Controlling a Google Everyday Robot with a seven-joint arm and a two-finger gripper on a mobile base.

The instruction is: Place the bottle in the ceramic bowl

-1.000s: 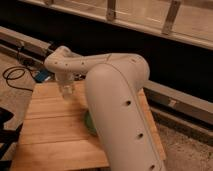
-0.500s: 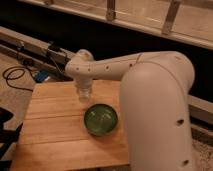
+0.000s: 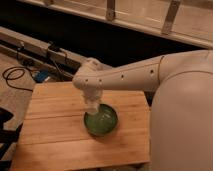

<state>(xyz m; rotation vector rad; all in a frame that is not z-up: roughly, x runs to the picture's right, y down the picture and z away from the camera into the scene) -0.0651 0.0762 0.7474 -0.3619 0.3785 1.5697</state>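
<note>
The green ceramic bowl (image 3: 101,122) sits on the wooden table (image 3: 55,135), right of its middle. My arm reaches in from the right, and its white wrist hangs over the table's far half. My gripper (image 3: 92,106) points down over the bowl's far left rim. It is shut on the small whitish bottle (image 3: 92,107), which hangs upright just above the rim. The fingers blend with the bottle.
My large white arm body (image 3: 182,115) fills the right side and covers the table's right edge. A raised rail with cables (image 3: 50,50) runs behind the table. A black cable loop (image 3: 15,77) lies on the floor at left. A dark object (image 3: 5,125) stands at the left edge.
My gripper has carried the bottle from the table's far left toward the right and nearer, to the bowl's rim. The arm body has swung right, uncovering the bowl.
</note>
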